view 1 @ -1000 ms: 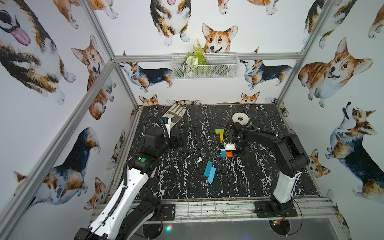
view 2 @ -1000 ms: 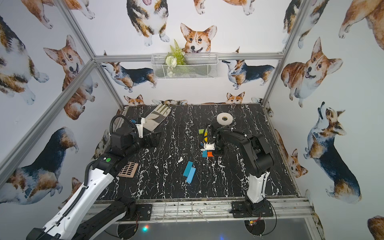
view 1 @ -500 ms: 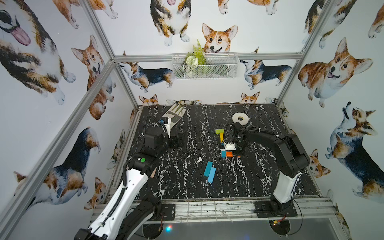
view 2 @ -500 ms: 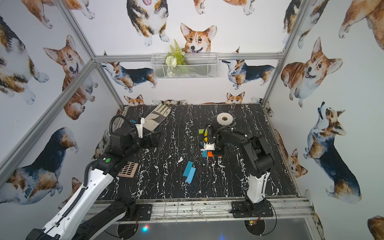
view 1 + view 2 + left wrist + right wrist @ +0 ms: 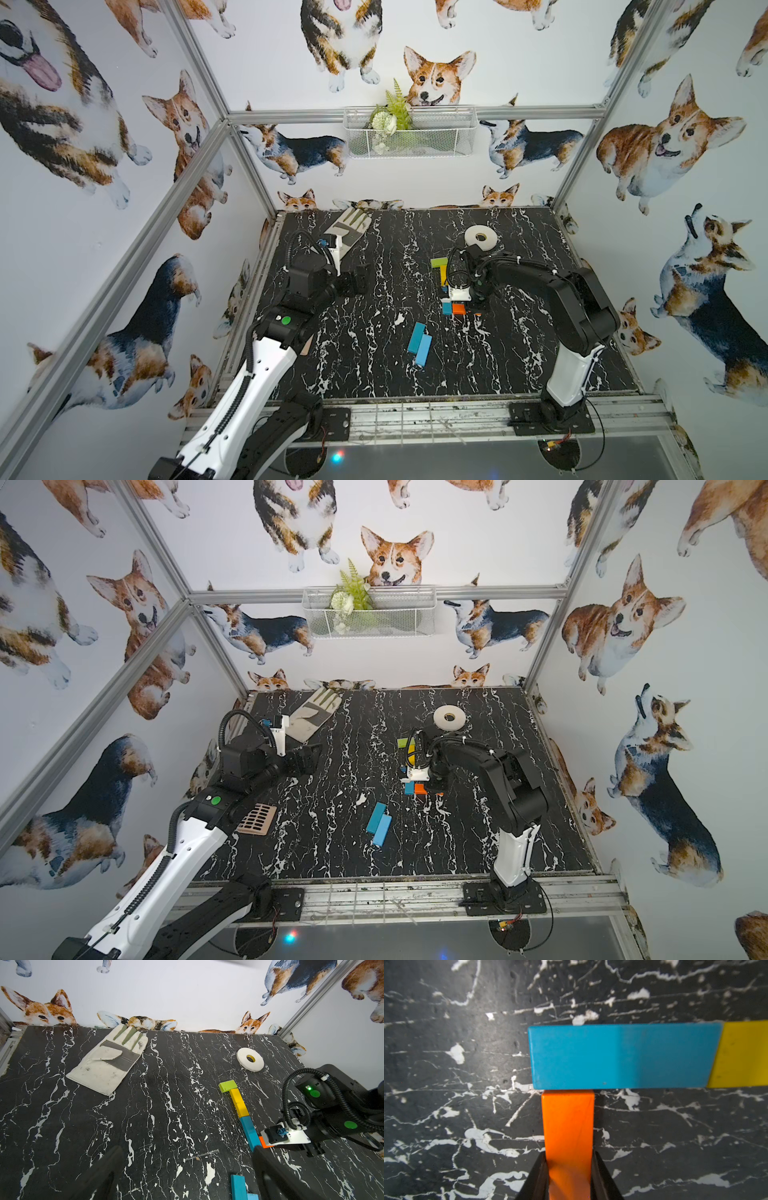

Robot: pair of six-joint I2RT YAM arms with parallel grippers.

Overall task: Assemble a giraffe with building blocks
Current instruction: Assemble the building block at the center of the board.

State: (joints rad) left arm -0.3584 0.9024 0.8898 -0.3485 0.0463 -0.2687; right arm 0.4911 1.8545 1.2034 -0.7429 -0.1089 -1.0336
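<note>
On the black marble table, a line of building blocks runs toward me: lime green point(image 5: 439, 262), yellow point(image 5: 443, 274), then blue point(image 5: 446, 307). My right gripper point(image 5: 569, 1176) is shut on the orange block point(image 5: 568, 1126). One end of the orange block butts against the long side of that blue block point(image 5: 623, 1055), near its free end. Two more blue blocks point(image 5: 416, 337) point(image 5: 424, 350) lie side by side nearer the front. My left gripper point(image 5: 187, 1167) hangs open over bare table at the left, well away from the line of blocks point(image 5: 239, 1102).
A white glove point(image 5: 347, 228) lies at the back left. A white tape roll point(image 5: 480, 237) sits just behind the green block. A brown perforated piece point(image 5: 257, 818) lies beside the left arm. A wire basket point(image 5: 409, 133) hangs on the back wall.
The right jaws have closed the last bit onto the orange block. Neither arm nor any block has visibly shifted.
</note>
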